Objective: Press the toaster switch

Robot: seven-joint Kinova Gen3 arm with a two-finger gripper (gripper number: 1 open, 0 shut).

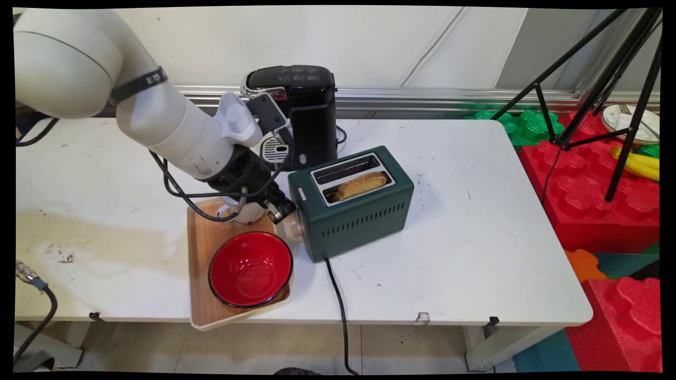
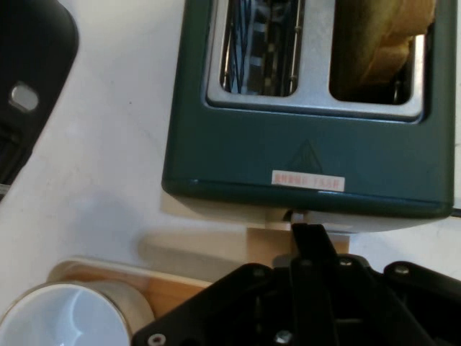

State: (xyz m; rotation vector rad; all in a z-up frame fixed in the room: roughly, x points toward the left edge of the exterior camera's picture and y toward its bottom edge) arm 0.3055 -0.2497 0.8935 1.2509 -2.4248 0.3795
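Toaster, dark green, stood near the middle of the white table with a slice of bread in the slot on its front side, the other slot bare. Against its left end, at the pale lever, the black gripper was pressed with its fingers closed together, holding nothing that I could see. Left of the toaster lay a wooden tray carrying a red bowl and a white cup, and behind the toaster's left end stood a black coffee machine.
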